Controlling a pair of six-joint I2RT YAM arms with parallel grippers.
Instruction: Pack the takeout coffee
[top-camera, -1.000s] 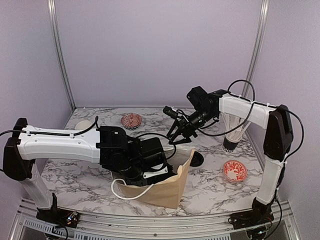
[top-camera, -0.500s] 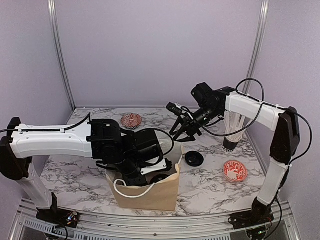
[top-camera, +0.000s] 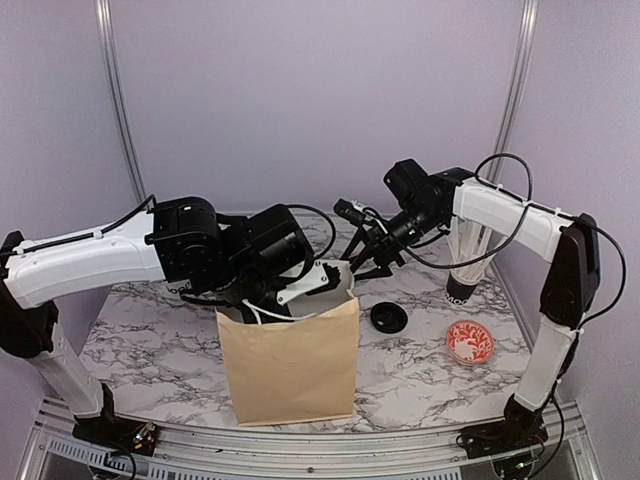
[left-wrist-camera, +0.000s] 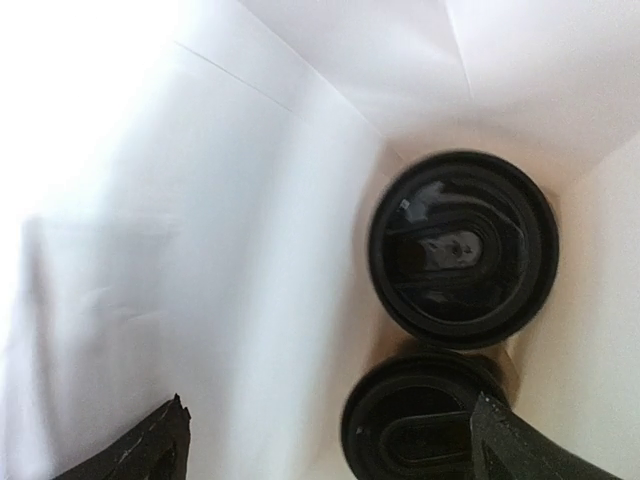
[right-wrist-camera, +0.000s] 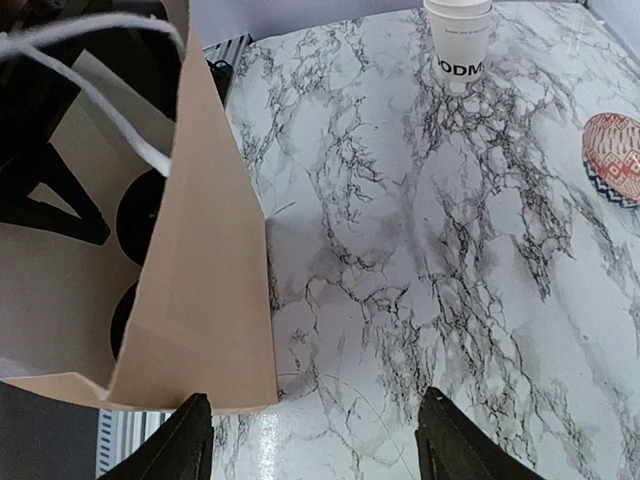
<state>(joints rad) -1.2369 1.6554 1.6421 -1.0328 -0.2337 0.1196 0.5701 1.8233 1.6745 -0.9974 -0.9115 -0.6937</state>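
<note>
A brown paper bag (top-camera: 290, 362) stands upright at the table's front centre. In the left wrist view two takeout coffee cups stand inside it, showing only their black lids (left-wrist-camera: 462, 248) (left-wrist-camera: 425, 425). My left gripper (top-camera: 312, 285) hangs open over the bag's mouth, empty, its fingertips (left-wrist-camera: 150, 452) wide apart. My right gripper (top-camera: 365, 262) is open and empty above the table behind the bag's right rim. In the right wrist view the bag (right-wrist-camera: 205, 260) is at left. A third white lettered cup (right-wrist-camera: 460, 40) stands far off, top cut off.
A loose black lid (top-camera: 388, 317) lies right of the bag. A red-patterned bowl (top-camera: 470, 342) sits at the right front, and a dark cup of white sticks (top-camera: 463, 275) stands behind it. Another red bowl (right-wrist-camera: 615, 150) shows in the right wrist view.
The bag has gone from lying tilted to standing upright. My left arm has risen, its gripper now at the bag's mouth. My right gripper has drawn back slightly.
</note>
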